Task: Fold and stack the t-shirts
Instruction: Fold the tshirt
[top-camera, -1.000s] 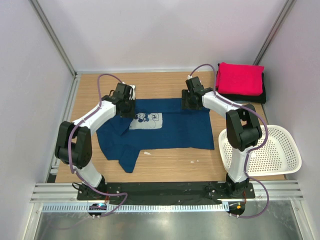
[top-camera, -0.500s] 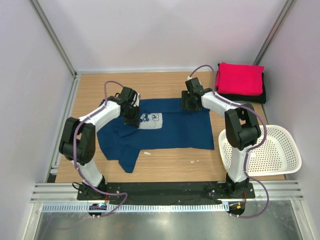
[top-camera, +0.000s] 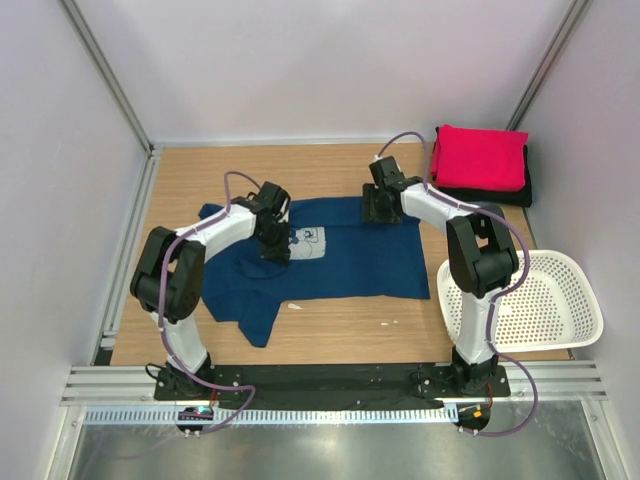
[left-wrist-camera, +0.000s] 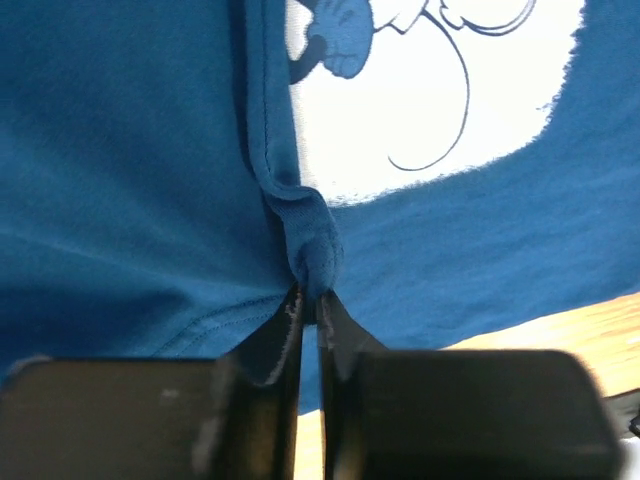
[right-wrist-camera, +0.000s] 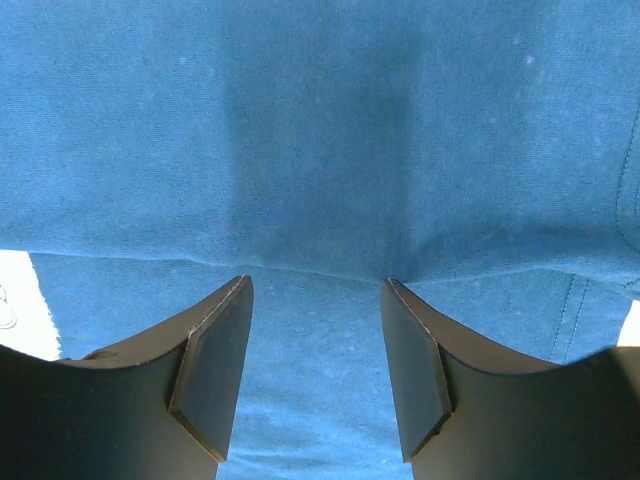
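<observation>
Pinching a raised ridge of the navy blue t-shirt (top-camera: 360, 262), my left claw (left-wrist-camera: 310, 298) is clamped on the cloth, its two tips pressed together with the fold caught between them. That grip sits just beside the left edge of the pale cartoon print (top-camera: 308, 239), near the middle of the shirt from front to back.

My right claw (right-wrist-camera: 316, 284) has its jaws spread wide, hovering low over the shirt's far edge, right of the print. Only flat navy cloth shows between the fingers (right-wrist-camera: 215, 370); whether they touch it I cannot tell.

The shirt lies spread across the wooden desk (top-camera: 180, 185) between my two arms, with one rumpled part trailing toward the near left. At the far right corner, the bright pink-red t-shirt (top-camera: 480, 157) rests folded on top of the black t-shirt (top-camera: 500, 193). The white basket (top-camera: 570, 300) stands at the near right, apart from that stack.
</observation>
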